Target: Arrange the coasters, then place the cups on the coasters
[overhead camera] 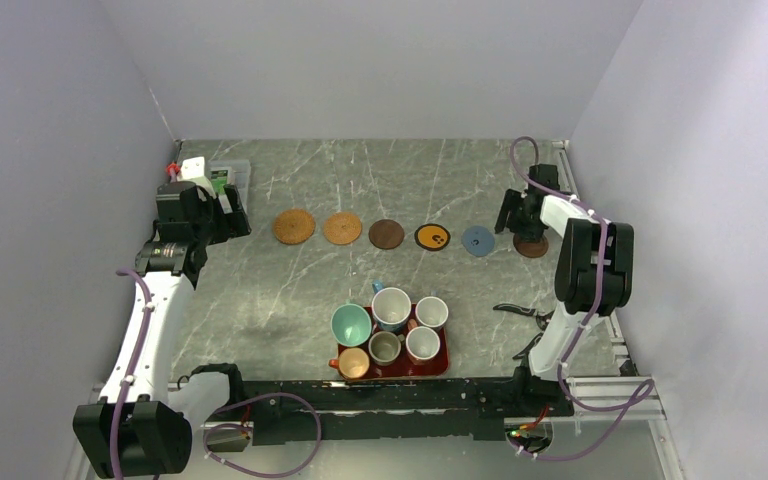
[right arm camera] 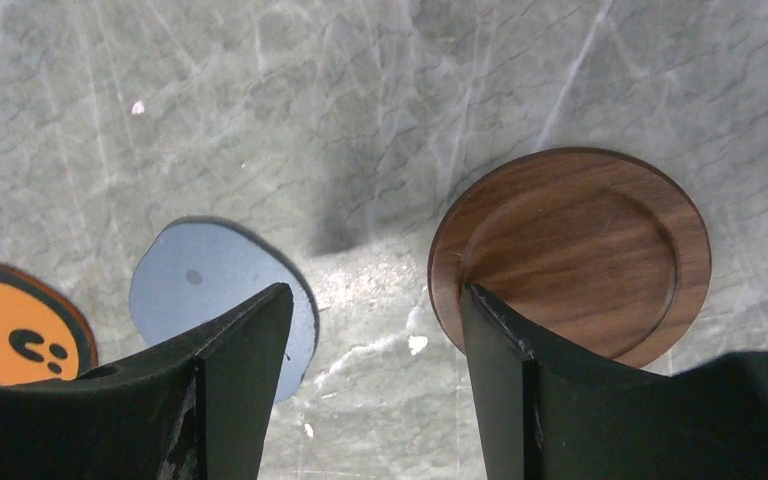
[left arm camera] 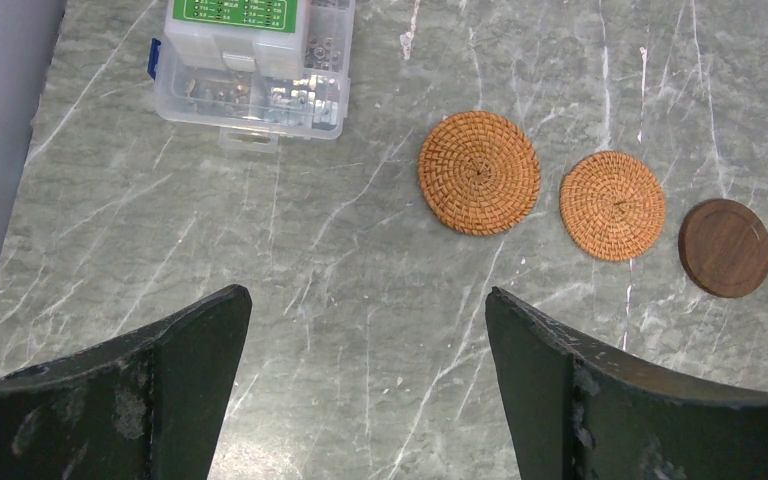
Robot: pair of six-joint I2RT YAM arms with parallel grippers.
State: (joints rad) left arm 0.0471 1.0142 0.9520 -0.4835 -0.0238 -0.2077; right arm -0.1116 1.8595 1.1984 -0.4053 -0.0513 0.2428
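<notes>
Six coasters sit in one row across mid-table: two woven tan ones (overhead camera: 294,226) (overhead camera: 342,228) at the left, then a dark wood coaster (overhead camera: 386,234), a black coaster with orange centre (overhead camera: 432,237), a blue-grey coaster (overhead camera: 477,240), and a second dark wood coaster (overhead camera: 532,246) at the far right, all lying flat and apart from each other. All six cups are on the red tray (overhead camera: 440,366) at the near side, none on a coaster: teal mug (overhead camera: 351,324), larger white mug with blue handle (overhead camera: 391,308), two small white mugs (overhead camera: 431,312) (overhead camera: 422,343), grey-olive mug (overhead camera: 385,347), orange mug (overhead camera: 353,362). The right end effector (right arm camera: 375,290) is low over the right end of the row, its jaws partly spread with only bare table between them. One finger overlaps the blue-grey coaster's edge, the other the rim of the second dark wood coaster; I can't tell if either touches. The left end effector (left arm camera: 368,300) is spread wide and holds nothing, over bare table (left arm camera: 360,260) left of the woven coasters, near a clear plastic parts box (left arm camera: 250,60) at the far left.
</notes>
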